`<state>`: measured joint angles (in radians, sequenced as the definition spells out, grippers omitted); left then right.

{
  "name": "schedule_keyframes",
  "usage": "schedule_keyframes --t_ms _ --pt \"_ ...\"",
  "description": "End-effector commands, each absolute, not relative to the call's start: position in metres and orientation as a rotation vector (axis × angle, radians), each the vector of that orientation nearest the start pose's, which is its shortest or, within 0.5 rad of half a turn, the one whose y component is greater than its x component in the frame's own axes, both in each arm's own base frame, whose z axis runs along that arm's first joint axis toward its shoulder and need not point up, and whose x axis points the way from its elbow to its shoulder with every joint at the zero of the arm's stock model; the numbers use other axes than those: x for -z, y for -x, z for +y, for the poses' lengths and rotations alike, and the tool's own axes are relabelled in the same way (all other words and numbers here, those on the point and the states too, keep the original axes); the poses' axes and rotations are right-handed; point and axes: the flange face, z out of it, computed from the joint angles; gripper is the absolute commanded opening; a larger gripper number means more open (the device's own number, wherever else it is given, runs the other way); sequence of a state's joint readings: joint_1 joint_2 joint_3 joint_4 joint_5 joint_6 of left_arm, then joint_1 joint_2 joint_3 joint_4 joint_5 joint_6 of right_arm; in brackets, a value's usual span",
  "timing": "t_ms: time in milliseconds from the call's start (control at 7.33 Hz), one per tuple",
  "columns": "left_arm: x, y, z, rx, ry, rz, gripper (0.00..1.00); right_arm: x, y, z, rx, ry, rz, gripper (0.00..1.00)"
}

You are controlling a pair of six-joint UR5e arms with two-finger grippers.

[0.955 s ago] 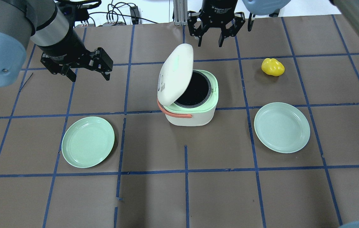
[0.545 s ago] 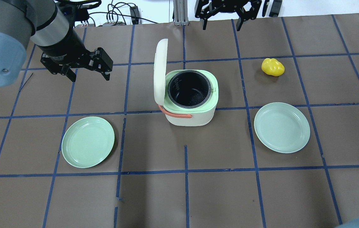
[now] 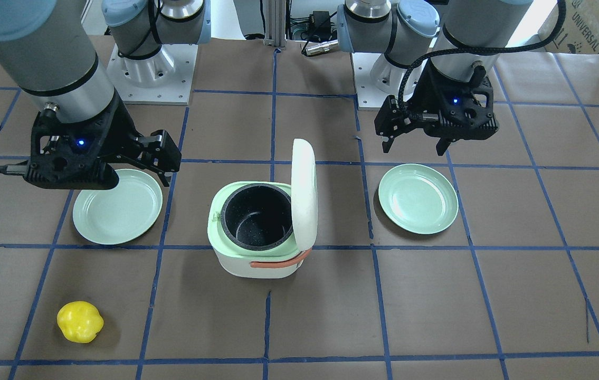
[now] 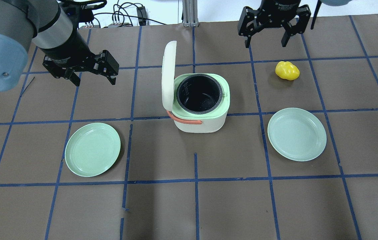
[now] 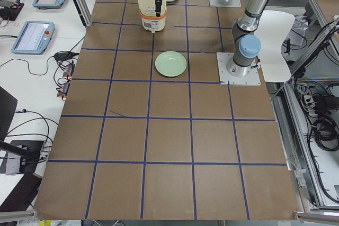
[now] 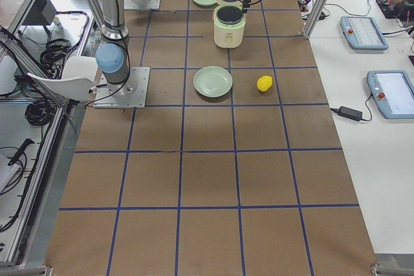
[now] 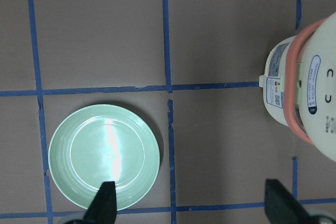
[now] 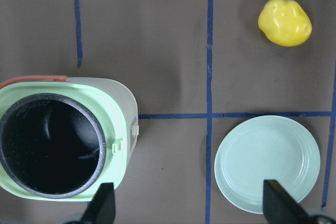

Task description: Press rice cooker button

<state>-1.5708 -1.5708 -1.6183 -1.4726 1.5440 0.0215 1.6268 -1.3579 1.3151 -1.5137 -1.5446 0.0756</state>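
The cooker (image 4: 208, 125) is sitting mid-counter (image 4: 195, 206) with its lid (image 4: 169, 75) standing upright, so the press is looking done, while the left gripper (image 4: 94, 80) and right gripper (image 4: 266, 41) are hanging spread and empty, out toward the left and right edges.

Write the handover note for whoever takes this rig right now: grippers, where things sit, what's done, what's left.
Grippers: left gripper is open and empty, hovering to the cooker's left. The right gripper is open and empty, hovering to the cooker's right.
Things: rice cooker sits mid-table with its lid standing upright and its inner pot empty. Neither gripper touches it. One green plate lies on its left, another plate on its right.
Done: the lid is open, so the button looks already pressed.
Left: nothing obvious. The button itself is hard to make out, so confirm it.
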Motion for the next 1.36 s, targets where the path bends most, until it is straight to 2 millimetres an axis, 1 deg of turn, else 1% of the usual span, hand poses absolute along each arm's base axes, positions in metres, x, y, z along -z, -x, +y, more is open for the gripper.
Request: schedule_keyframes --t_ms 0,136,273,409,818,1091,1227 --pt "-0.474 0.136 -0.496 0.081 -0.035 3.166 1.00 -0.491 -0.122 -0.544 -0.040 -0.015 3.115 1.00" --pt "-0.474 0.136 -0.496 0.081 -0.035 3.166 1.00 -0.494 -0.108 -0.542 -0.046 -0.024 3.112 1.00" --pt "-0.474 0.136 -0.496 0.081 -0.035 3.167 1.00 -0.491 -0.106 -0.541 -0.058 -0.037 3.112 1.00" --pt "-0.474 0.136 -0.496 0.081 -0.035 3.166 1.00 -0.488 -0.107 -0.539 -0.070 -0.039 3.111 1.00" --pt "-0.474 0.136 -0.496 0.081 -0.035 3.167 1.00 -0.487 -0.109 -0.538 -0.069 -0.039 3.107 1.00" --pt "-0.474 0.136 -0.496 0.081 -0.035 3.167 1.00 -0.484 -0.111 -0.539 -0.076 -0.037 3.100 1.00" --pt "-0.474 0.136 -0.496 0.081 -0.035 3.166 1.00 -0.480 -0.111 -0.541 -0.083 -0.040 3.092 1.00"
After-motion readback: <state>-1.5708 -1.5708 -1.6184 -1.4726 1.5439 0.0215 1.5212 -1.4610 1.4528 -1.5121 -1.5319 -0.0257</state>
